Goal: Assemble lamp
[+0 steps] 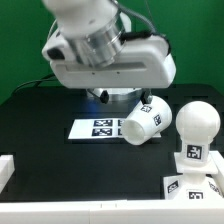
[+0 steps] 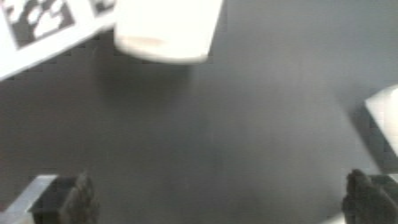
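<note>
The white cone shade [image 1: 145, 118] lies on its side on the black table, next to the marker board [image 1: 98, 127]. The round bulb [image 1: 197, 124] stands upright on the low square base [image 1: 193, 180] at the exterior view's right. The arm's hand [image 1: 110, 62] hovers above the table in front of the marker board, and its fingertips are hard to make out there. In the wrist view my gripper [image 2: 217, 203] is open and empty, with dark fingers [image 2: 64, 200] wide apart over bare table. The shade [image 2: 169, 30] lies ahead of the gripper, well clear of it.
A corner of the marker board [image 2: 39, 25] shows beside the shade in the wrist view. A white edge [image 2: 382, 125], probably the base, shows at one side. A white rail [image 1: 20, 170] borders the table's front.
</note>
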`<state>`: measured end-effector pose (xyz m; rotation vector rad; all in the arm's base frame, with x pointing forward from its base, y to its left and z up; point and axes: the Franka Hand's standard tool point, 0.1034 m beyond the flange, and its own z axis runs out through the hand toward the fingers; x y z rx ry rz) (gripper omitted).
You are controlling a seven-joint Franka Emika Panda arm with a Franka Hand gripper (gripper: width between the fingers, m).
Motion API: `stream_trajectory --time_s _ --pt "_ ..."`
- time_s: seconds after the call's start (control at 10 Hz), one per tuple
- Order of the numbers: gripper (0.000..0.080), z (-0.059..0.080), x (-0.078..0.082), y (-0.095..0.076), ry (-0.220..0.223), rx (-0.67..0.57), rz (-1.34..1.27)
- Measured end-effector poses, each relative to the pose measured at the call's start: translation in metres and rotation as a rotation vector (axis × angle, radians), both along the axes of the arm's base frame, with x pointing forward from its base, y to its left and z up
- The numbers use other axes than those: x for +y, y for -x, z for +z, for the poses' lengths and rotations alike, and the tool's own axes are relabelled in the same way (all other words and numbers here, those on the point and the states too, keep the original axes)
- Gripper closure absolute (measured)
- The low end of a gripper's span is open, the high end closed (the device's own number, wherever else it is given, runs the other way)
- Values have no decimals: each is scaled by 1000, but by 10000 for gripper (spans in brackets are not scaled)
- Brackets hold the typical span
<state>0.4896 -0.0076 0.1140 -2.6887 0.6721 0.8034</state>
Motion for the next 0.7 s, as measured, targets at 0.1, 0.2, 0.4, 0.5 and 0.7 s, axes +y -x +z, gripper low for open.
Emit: stream_trajectory --time_s 0.1,0.2,0.4,0.5,0.7 --pt "101 -1 -4 -1 -29 52 20" --pt "101 -4 -7 2 -55 113 21" --pt "101 -8 -11 4 -90 202 28" --pt "101 -9 -12 7 -105 239 29" --pt "101 -22 -25 17 -118 261 11"
